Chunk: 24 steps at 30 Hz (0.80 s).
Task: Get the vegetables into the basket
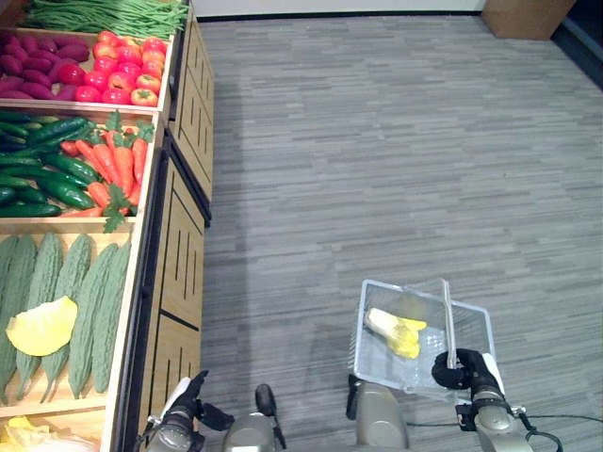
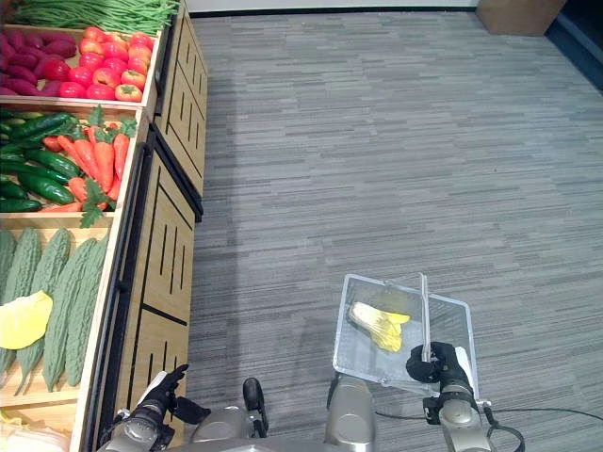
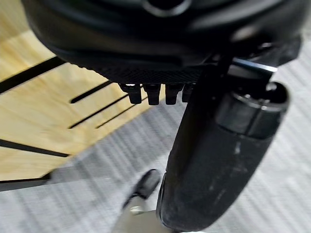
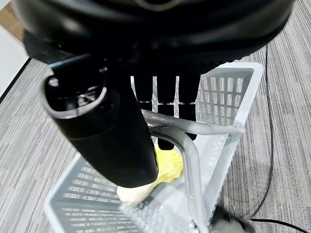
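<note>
While the right hand (image 1: 460, 368) curls round the metal handle (image 1: 448, 320) of the clear plastic basket (image 1: 471, 325), a pale yellow cabbage (image 1: 394, 330) lies inside it above the grey floor (image 1: 377, 151). The left hand (image 1: 186, 403) hangs empty beside the wooden produce stand (image 1: 179, 254), fingers relaxed. Its bins hold bitter gourds (image 1: 89, 301), carrots (image 1: 115, 165), cucumbers (image 1: 42, 169), tomatoes (image 1: 122, 71) and green beans (image 1: 104, 14).
</note>
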Available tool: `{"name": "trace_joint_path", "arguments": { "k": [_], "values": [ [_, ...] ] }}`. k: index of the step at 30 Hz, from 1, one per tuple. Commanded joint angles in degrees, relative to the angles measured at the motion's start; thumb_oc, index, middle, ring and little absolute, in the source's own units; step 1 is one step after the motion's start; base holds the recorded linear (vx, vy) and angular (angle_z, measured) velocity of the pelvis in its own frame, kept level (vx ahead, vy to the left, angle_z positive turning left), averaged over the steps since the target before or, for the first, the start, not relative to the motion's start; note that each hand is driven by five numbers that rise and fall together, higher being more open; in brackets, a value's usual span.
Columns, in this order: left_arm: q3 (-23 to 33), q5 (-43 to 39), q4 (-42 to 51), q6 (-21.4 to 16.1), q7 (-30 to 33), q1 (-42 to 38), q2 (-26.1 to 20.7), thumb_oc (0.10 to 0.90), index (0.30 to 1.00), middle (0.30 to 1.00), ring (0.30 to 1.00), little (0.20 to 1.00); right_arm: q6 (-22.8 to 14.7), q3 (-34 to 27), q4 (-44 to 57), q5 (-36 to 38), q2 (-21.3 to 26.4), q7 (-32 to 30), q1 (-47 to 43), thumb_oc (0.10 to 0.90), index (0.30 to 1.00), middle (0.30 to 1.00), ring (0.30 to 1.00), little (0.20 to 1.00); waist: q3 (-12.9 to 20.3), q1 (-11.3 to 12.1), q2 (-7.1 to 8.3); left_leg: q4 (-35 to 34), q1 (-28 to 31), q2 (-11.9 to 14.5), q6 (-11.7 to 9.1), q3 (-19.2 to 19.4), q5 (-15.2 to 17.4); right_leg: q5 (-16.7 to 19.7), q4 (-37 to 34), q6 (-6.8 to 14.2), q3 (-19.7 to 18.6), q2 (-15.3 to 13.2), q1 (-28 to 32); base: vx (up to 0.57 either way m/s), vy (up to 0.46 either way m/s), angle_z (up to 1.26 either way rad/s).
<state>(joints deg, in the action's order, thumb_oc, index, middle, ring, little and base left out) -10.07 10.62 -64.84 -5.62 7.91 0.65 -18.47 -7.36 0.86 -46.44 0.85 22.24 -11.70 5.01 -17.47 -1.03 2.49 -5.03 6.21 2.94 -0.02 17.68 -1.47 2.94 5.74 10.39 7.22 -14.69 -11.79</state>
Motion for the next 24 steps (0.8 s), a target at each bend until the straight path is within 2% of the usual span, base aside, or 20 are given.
{"name": "trace_joint_path", "arguments": {
  "k": [1,4,6,9,11,12,14,15,16,18,21,22,24],
  "values": [
    [1.17,-2.16,1.34,-1.79,2.41,0.15,0.01,0.9,1.0,1.0,1.0,1.0,-4.14,-0.09,2.2,0.78,4.89,-3.06,-2.31,0.4,0.3,0.3,0.3,0.3,2.01,0.09,0.33,7.85,3.34,2.7,-4.44,-4.01,7.94,2.41,2.41,1.92,1.61,1.37,2.44,0.19,-0.212,0.34],
    [1.85,-5.32,1.86,-1.79,2.23,0.5,0.97,0.9,1.0,1.0,1.0,1.0,-4.38,-0.69,3.74,0.89,6.17,-3.06,-1.03,0.4,0.3,0.3,0.3,0.3,2.07,-0.13,-0.38,10.07,1.98,5.23,-5.97,-6.09,6.7,-0.24,3.73,-0.02,3.27,3.19,2.96,0.15,-0.261,0.29],
    [2.24,-6.84,1.82,-2.01,2.61,0.3,1.59,0.9,1.0,1.0,1.0,1.0,-4.95,-1.48,4.6,1.65,6.65,-3.22,0.18,0.4,0.3,0.3,0.3,0.3,1.63,-0.31,-0.72,14.25,-0.32,6.7,-7.38,-7.64,4.15,-2.27,4.97,-1.62,4.0,4.31,3.37,0.12,-0.248,0.34],
    [2.22,-8.81,2.29,-2.1,3.26,-0.98,2.2,0.9,1.0,1.0,1.0,1.0,-5.46,-2.83,3.85,2.62,7.95,-3.79,0.66,0.4,0.3,0.3,0.3,0.3,-0.4,0.34,0.04,25.13,-7.02,6.88,-8.61,-11.29,-1.25,-3.97,4.31,-4.17,5.35,5.03,5.84,0.07,-0.216,0.43],
    [2.16,-9.55,2.68,-2.15,3.66,-1.24,2.43,0.9,1.0,1.0,1.0,1.0,-5.58,-3.08,2.08,3.07,8.17,-4.06,0.33,0.4,0.3,0.3,0.3,0.3,-0.87,0.47,-0.01,26.69,-8.44,6.83,-8.52,-12.23,-2.1,-4.86,4.25,-4.74,6.03,5.34,6.71,0.07,-0.123,0.5],
    [2.06,-10.23,2.57,-2.12,4.24,-1.88,2.61,0.9,1.0,1.0,1.0,1.0,-5.45,-3.49,1.07,3.62,8.1,-4.5,0.31,0.4,0.3,0.3,0.3,0.3,-1.33,0.7,0.01,25.88,-10.04,6.88,-8.28,-11.99,-2.71,-5.44,4.06,-4.76,6.56,5.14,7.62,0.2,-0.129,0.32],
    [1.76,-9.83,1.41,-1.56,5.38,-2.96,2.98,0.9,1.0,1.0,1.0,1.0,-5.24,-4.14,2.44,4.21,7.75,-5.21,0.83,0.4,0.3,0.3,0.3,0.3,-1.22,0.9,0.42,20.02,-13.05,5.96,-7.3,-10.47,-0.62,-6.11,2.34,-4.05,7.22,4.85,9.94,0.24,-0.026,0.5],
    [1.26,-8.42,0.9,-1.49,6.25,-3.36,2.9,0.9,1.0,1.0,1.0,1.0,-5.35,-3.91,2.55,3.92,7.67,-5.72,0.74,0.4,0.3,0.3,0.3,0.3,-0.9,1.24,0.15,16.22,-14.51,5.97,-7.17,-10.37,-1.5,-6.42,1.94,-3.63,7.24,5.33,10.5,0.15,0.035,0.52],
    [1.24,-8.38,0.84,-1.51,6.3,-3.37,2.93,0.9,1.0,1.0,1.0,1.0,-5.36,-3.92,2.55,3.9,7.66,-5.74,0.77,0.4,0.3,0.3,0.3,0.3,-0.89,1.31,0.23,15.85,-14.25,5.87,-7.18,-10.25,-1.61,-6.51,1.95,-3.59,7.17,5.24,10.54,0.18,0.067,0.25],
    [0.89,-7.45,0.47,-1.31,7.36,-3.74,2.69,0.9,1.0,1.0,1.0,1.0,-5.35,-2.71,0.77,3.4,7.38,-6.66,0.15,0.4,0.3,0.3,0.3,0.3,-0.25,2.9,-0.19,9.17,-16.52,7.56,-7.89,-10.36,-6.6,-8.07,1.45,-2.87,6.38,6.36,13.67,0.35,0.113,0.05],
    [0.62,-6.57,0.5,-1.24,7.62,-3.75,2.14,0.9,1.0,1.0,1.0,1.0,-5.29,-2.34,0.48,3.28,6.58,-6.54,0.15,0.4,0.3,0.3,0.3,0.3,0.21,3.22,0.55,9.9,-15.8,7.12,-7.35,-9.33,-5.35,-8.48,1.29,-2.39,5.77,6.08,14.83,0.28,0.138,-0.26],
    [0.13,-5.7,0.34,-1.51,7.42,-3.82,1.75,0.9,1.0,1.0,1.0,1.0,-4.98,-1.98,-1.09,3.04,6.07,-6.39,-0.18,0.4,0.3,0.3,0.3,0.3,0.92,3.49,0.95,9.78,-14.93,5.59,-6.33,-8.88,-4.2,-7.92,1.19,-1.44,4.81,4.91,15.67,0.26,0.207,-0.55],
    [0.05,-4.97,0.47,-1.51,7.6,-3.73,1.5,0.9,1.0,1.0,1.0,1.0,-4.96,-2.2,-0.11,2.84,5.65,-6.39,0.25,0.4,0.3,0.3,0.3,0.3,1.17,3.45,1.28,10.27,-14.85,5.03,-5.93,-8.36,-3.44,-7.62,1.23,-1.08,4.48,4.23,15.89,0.22,0.203,-0.53]
  ]
}}
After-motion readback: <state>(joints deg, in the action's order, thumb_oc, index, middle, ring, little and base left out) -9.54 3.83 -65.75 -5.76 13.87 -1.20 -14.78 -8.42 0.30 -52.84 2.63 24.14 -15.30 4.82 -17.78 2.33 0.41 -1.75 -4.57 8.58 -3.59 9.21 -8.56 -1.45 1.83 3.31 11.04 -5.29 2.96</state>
